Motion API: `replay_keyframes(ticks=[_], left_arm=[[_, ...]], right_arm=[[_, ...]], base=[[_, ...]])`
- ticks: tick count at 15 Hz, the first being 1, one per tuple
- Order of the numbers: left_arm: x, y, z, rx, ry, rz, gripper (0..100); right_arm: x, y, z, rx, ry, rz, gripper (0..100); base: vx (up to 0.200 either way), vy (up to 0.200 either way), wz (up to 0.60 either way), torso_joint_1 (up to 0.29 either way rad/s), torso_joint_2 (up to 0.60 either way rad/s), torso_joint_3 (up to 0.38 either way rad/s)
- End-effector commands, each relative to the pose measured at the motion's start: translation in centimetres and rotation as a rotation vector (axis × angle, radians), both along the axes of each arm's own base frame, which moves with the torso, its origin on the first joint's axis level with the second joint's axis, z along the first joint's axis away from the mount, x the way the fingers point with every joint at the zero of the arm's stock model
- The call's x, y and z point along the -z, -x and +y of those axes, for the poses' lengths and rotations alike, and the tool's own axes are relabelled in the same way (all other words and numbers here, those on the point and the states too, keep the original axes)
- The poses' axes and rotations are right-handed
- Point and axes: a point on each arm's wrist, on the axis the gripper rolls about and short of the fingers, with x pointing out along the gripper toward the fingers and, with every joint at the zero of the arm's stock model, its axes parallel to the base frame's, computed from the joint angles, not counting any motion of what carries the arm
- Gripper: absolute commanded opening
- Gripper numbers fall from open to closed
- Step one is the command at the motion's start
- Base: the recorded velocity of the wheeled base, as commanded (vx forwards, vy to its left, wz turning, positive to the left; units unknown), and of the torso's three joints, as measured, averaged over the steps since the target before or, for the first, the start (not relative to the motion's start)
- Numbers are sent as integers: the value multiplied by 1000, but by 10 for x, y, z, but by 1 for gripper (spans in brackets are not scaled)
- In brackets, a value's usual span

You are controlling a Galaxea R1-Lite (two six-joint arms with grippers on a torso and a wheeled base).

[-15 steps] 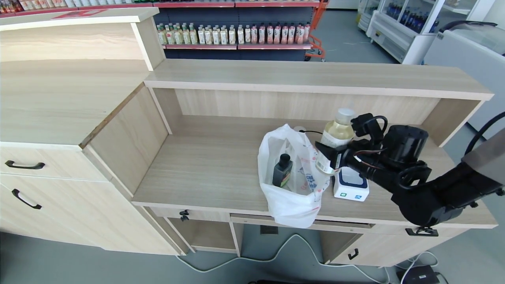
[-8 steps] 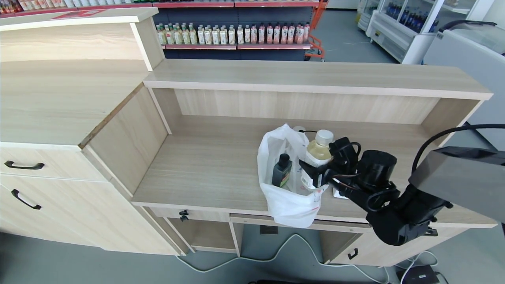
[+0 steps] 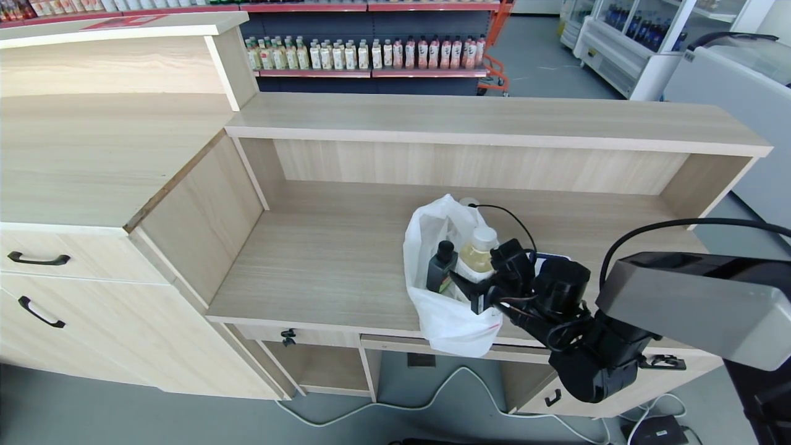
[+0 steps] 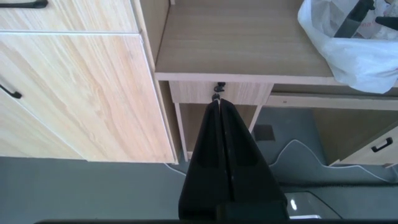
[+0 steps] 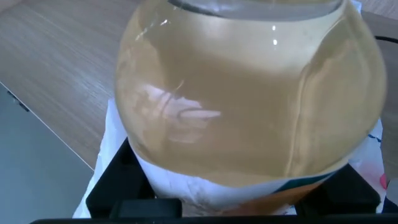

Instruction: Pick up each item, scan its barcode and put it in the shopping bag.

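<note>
My right jaws grip the bottle (image 3: 477, 258), upright, low in the shopping bag (image 3: 448, 321) mouth; I judge release goes straight down.

No legible text; print on shopping bag (image 3: 445, 321) and bottle (image 3: 476, 256) too blurred to read

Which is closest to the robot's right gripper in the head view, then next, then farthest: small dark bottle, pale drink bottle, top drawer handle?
1. Pale drink bottle: held in the right gripper.
2. Small dark bottle: in the bag, just left.
3. Top drawer handle: far left.
</note>
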Motion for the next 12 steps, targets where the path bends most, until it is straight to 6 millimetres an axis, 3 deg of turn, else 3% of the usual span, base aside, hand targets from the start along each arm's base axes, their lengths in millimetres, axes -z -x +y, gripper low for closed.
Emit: replay_keyframes(ticks=[1, 6, 11, 12], left_arm=[[0, 0, 0, 0, 0, 0, 0], [0, 0, 0, 0, 0, 0, 0], [0, 0, 0, 0, 0, 0, 0], [0, 0, 0, 0, 0, 0, 0]], right_arm=[[7, -3, -6, 16, 23, 9, 0], [30, -1, -16, 36, 89, 43, 0], [30, -8, -14, 37, 82, 20, 0], [31, -8, -14, 40, 84, 23, 100]], base=[[0, 0, 0, 0, 0, 0], [0, 0, 0, 0, 0, 0], [0, 0, 0, 0, 0, 0], [0, 0, 0, 0, 0, 0]])
